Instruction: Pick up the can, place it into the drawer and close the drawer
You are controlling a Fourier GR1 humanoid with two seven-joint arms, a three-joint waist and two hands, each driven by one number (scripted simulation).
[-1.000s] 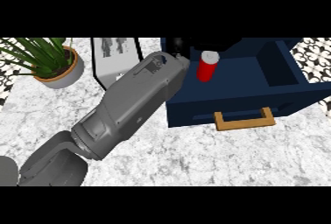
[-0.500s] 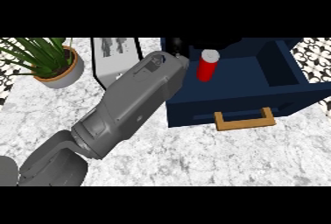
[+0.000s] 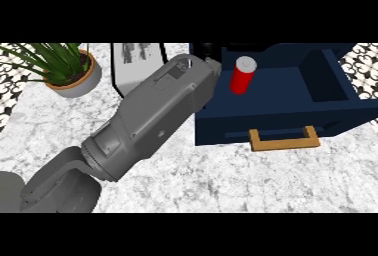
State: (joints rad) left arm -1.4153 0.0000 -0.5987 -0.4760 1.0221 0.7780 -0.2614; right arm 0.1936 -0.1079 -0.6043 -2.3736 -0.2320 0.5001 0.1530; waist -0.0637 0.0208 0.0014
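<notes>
Your forearm (image 3: pixel 159 120) crosses the desk (image 3: pixel 244 180) from the lower left toward the upper middle, and it hides nearly all of the hand (image 3: pixel 210 50); only a small black part shows past the wrist, at the back left corner of the drawer (image 3: pixel 325 107). You cannot tell from here how far the fingers are spread or whether they hold anything. This is your left hand. The red can (image 3: pixel 243 76) stands upright inside the open dark blue drawer, near its back left corner, just to the right of the wrist and close beside the black part of the hand; contact between them cannot be made out. The drawer is pulled out toward you, its wooden handle (image 3: pixel 284 140) facing the lower edge. At the upper left of the desk you have a potted plant (image 3: pixel 63 67), and between it and the forearm stands a white framed picture (image 3: pixel 136 62).
</notes>
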